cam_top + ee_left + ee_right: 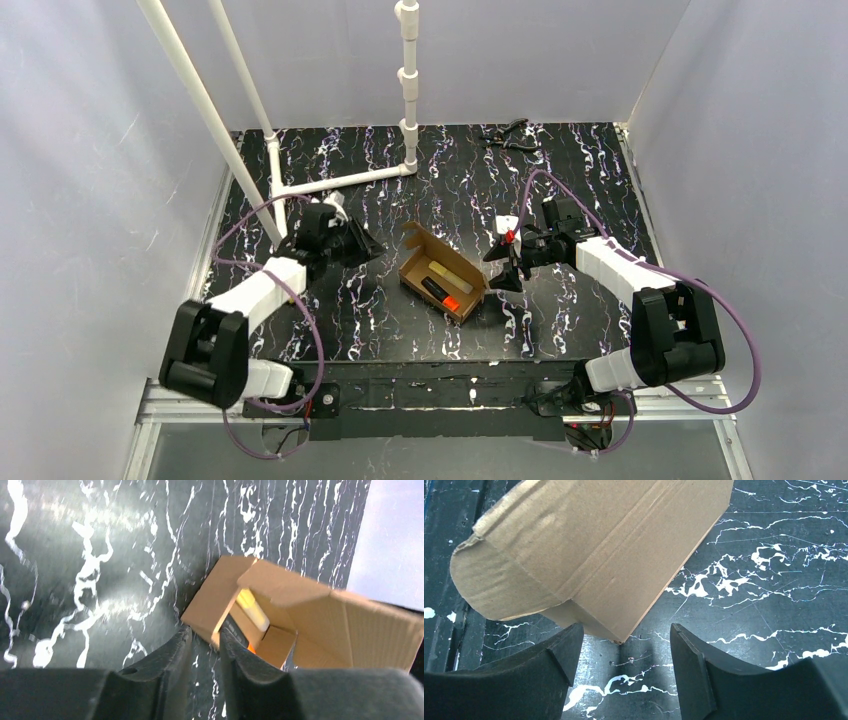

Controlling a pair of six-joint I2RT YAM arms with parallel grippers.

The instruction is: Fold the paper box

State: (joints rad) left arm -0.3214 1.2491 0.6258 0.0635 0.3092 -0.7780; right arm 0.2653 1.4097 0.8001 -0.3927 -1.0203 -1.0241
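I have the paper box [418, 262] sitting about the middle of the table [400, 335], turned askew to its edges. By my reading it is partly folded. The walls are up and make an open tray, with a pale yellow stick [449, 270] and a black marker with an orange tip [441, 292] lying side by side inside. The top is not closed. One flap stands up at the far-left end, and in my left wrist view another panel leans loosely over the opening without being tucked in.

My left gripper [372, 250] is on the box's left side, apart from it, with its fingers only a narrow slit apart and nothing between them. Its camera shows the box's near corner just beyond the tips. My right gripper [502, 268] is just beside the box's right wall, spread wide and empty. Its camera looks at the plain outer wall and a rounded tab, and I cannot tell whether either finger touches the cardboard.

I judge that what is left is to bring the lid panel down over the contents and tuck its tab and side flaps in.
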